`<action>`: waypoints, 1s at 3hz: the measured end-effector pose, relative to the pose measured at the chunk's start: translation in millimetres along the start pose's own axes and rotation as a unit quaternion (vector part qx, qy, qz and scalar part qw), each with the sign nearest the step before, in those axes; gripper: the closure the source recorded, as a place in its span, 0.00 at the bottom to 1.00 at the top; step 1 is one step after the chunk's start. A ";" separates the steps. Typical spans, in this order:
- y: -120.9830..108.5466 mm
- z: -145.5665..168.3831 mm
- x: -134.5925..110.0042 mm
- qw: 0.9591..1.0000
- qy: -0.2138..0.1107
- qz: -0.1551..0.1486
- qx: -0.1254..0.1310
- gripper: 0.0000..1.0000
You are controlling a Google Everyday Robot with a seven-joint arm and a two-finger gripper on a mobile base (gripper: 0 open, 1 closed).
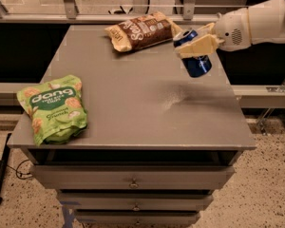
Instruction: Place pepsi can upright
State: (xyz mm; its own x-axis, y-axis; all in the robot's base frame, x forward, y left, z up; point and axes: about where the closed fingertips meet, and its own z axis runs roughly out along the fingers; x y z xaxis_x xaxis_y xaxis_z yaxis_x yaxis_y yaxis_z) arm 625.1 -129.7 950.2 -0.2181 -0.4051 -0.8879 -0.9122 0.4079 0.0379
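The pepsi can [194,61] is dark blue with a silver top. It hangs tilted in the air above the back right part of the grey table [133,103], its top pointing up and to the left. My gripper [195,45] reaches in from the right on a white arm [256,25] and its beige fingers [199,44] are shut on the can's upper half. The can casts a shadow on the table below it.
A brown snack bag [140,31] lies at the back of the table, just left of the can. A green Dang snack bag [52,107] lies at the front left. The table's right edge is close under the can. Drawers sit below the tabletop.
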 end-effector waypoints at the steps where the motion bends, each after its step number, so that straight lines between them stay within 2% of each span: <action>1: 25.1 -12.9 -20.8 0.990 -0.133 0.042 -0.027 1.00; 2: 50.7 -10.6 -36.5 0.968 -0.236 0.069 -0.053 1.00; 3: 70.1 1.3 -41.7 0.953 -0.291 0.065 -0.060 1.00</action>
State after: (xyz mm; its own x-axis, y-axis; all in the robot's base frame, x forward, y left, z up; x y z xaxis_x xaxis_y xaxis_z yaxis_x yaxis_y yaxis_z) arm 570.7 -83.1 989.3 -0.1351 0.1789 -0.9746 -0.9315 0.3123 0.1864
